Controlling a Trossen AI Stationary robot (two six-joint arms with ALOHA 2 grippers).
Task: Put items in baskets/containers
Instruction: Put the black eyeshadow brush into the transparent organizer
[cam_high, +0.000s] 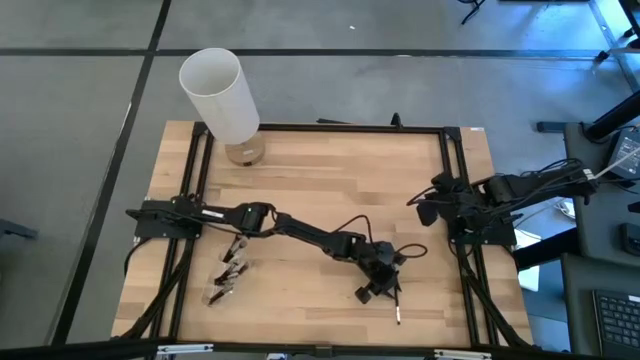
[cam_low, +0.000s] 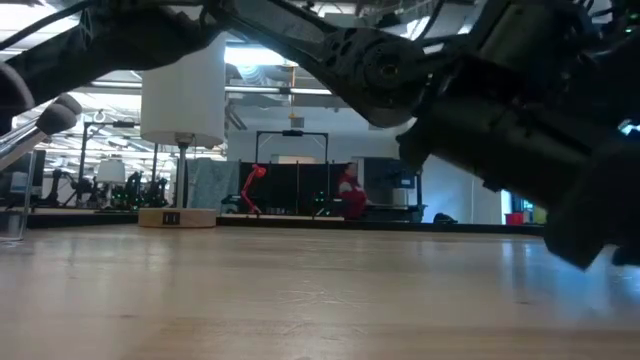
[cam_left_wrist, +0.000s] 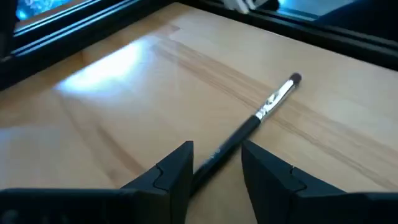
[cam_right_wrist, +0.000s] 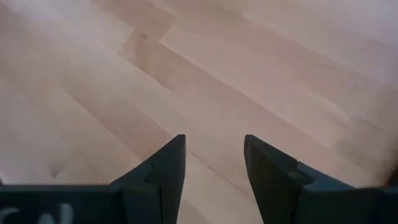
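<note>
Pale wooden boards make up the table (cam_high: 330, 180), which is framed by dark rails and seen from above in the middle of the high view. At the upper left of that view a tall white cylinder (cam_high: 219, 93) is stood at the table's edge, with its round wooden base (cam_high: 244, 152) just below it. The left arm is stretched from the left rail across to the lower middle of the high view, where the left gripper (cam_high: 378, 283) is held low over the wood. Its two dark fingers (cam_left_wrist: 175, 171) are seen spread apart in the left wrist view, and a thin dark makeup brush (cam_left_wrist: 249, 129) is laid flat on the table between them; whether the fingers are touching it cannot be told. The brush's silver neck and small dark tip are pointed away from the gripper. At the lower left of the high view, more brushes (cam_high: 228, 272) are seen beside the left rail, standing in a clear container. The right gripper (cam_high: 428, 209) is moving near the right rail, and its fingers (cam_right_wrist: 163, 167) are held apart over bare wood.
</note>
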